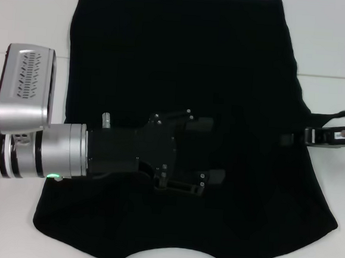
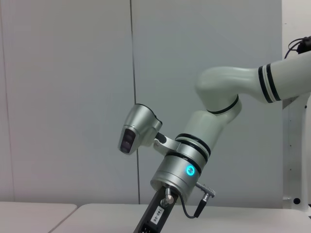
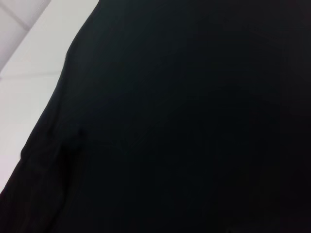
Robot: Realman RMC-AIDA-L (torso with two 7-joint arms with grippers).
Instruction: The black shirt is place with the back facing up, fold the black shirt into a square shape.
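Your left gripper [image 1: 209,151] hangs with fingers apart over the middle of the black shirt [image 1: 237,68], which lies flat on the table [image 1: 26,10] beneath and beyond it. At the shirt's right edge sits your right gripper [image 1: 291,140], whose fingers I cannot tell. You seem early in folding; what you'd need next depends on whether they hold an edge.

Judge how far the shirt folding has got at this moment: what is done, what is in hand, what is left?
Done: in the head view the black shirt lies spread on the white table, though whether any fold has been made I cannot tell. In hand: the left gripper reaches across its middle, fingers apart, while the right gripper sits at the shirt's right edge; whether it grips cloth is unclear. Left: whatever folds are still needed to make the square.
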